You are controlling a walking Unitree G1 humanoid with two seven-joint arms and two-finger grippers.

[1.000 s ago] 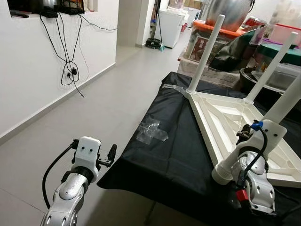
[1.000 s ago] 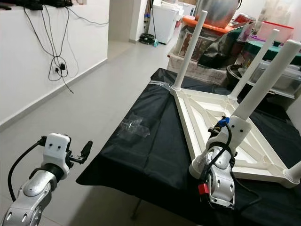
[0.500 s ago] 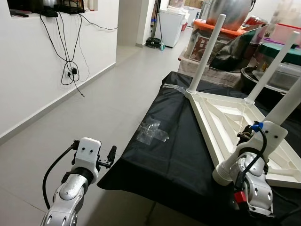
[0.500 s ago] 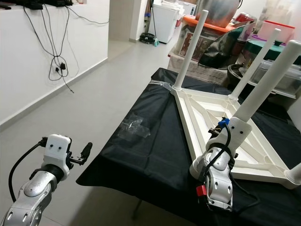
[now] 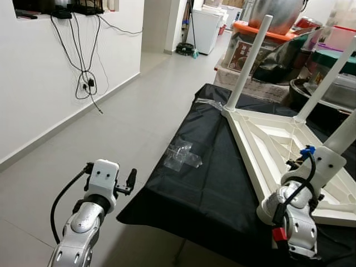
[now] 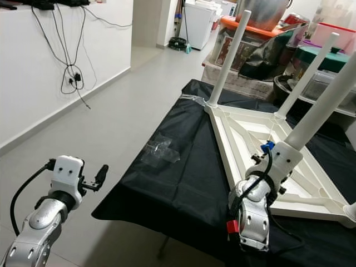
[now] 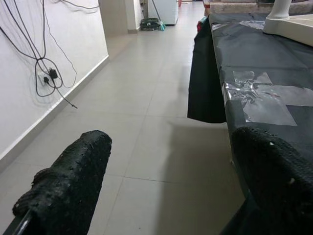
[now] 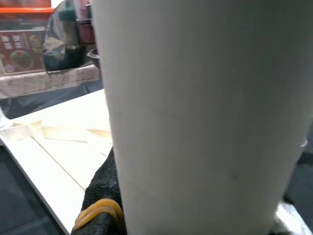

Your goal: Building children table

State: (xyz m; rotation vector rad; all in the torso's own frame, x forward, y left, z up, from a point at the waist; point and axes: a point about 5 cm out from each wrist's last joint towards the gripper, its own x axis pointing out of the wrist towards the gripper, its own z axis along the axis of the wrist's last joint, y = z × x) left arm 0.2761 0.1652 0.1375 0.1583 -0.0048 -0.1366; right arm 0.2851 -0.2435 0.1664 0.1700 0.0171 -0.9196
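Observation:
The white children's table [image 5: 267,139] lies upside down on a black cloth [image 5: 200,189]. Two of its white legs [image 5: 248,61] stand up at the far corners. My right gripper [image 6: 286,153] is at the table's near side, shut on a third white leg [image 6: 325,105] that slants up to the right. That leg's lower end is partly hidden behind my wrist. In the right wrist view the leg [image 8: 195,107] presses against one black finger [image 8: 100,196]. My left gripper [image 7: 171,186] hangs open over the floor, off the cloth's near left corner [image 5: 130,181], holding nothing.
A patch of clear tape [image 5: 181,156] lies on the cloth left of the table. Storage boxes and a big metal pot [image 5: 278,11] crowd the back right. Cables [image 5: 83,78] hang on the white wall at left. Tiled floor [image 5: 128,122] lies open between wall and cloth.
The whole view has shifted a little. My right wrist has drifted slightly right and down along with the leg it holds. The left gripper stays open in the same place.

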